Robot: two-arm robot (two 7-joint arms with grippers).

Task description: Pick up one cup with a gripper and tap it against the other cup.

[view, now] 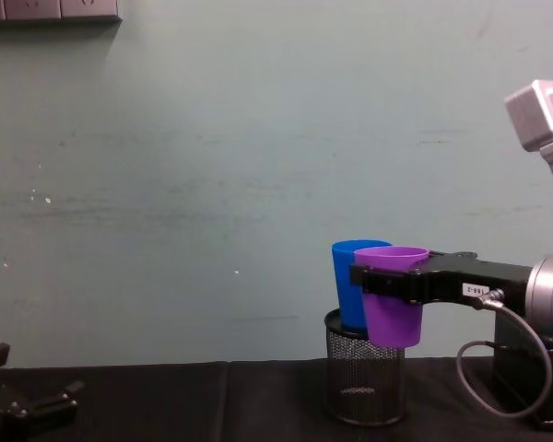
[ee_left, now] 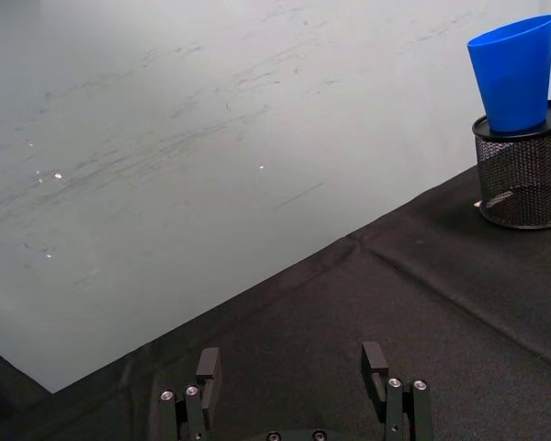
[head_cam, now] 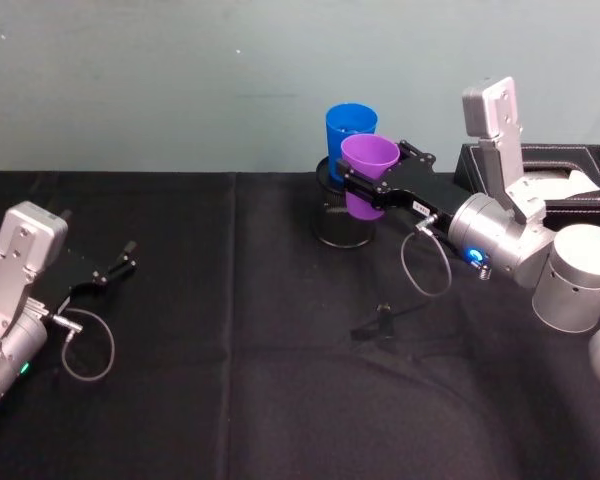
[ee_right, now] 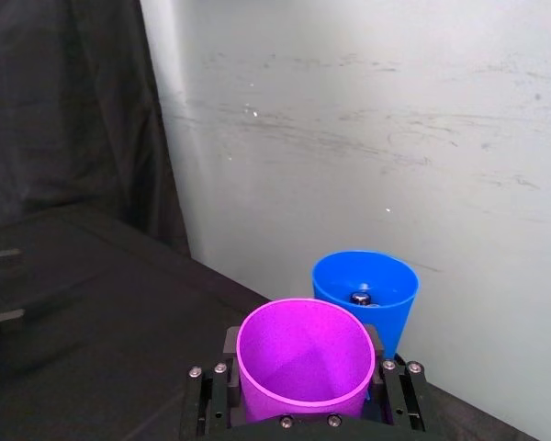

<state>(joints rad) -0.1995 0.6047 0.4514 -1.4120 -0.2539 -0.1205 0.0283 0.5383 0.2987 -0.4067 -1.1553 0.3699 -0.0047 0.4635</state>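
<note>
Upright purple cup [head_cam: 372,158] clamped between right gripper's [head_cam: 380,178] jaws, just beside blue cup [head_cam: 348,128]; left gripper [head_cam: 128,256] parked, jaws apart

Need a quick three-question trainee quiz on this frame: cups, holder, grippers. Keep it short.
1. True or false: the tapered purple plastic tumbler stands on the table.
2. The tapered bright blue plastic tumbler stands in: A) the black wire-mesh pen holder; B) a white bowl; C) a cardboard box.
3. Fill in: the left gripper, low at the robot's left, has its fingers ____.

Key: 1 false, the right gripper holds it aloft; 2 A; 3 open.
</note>
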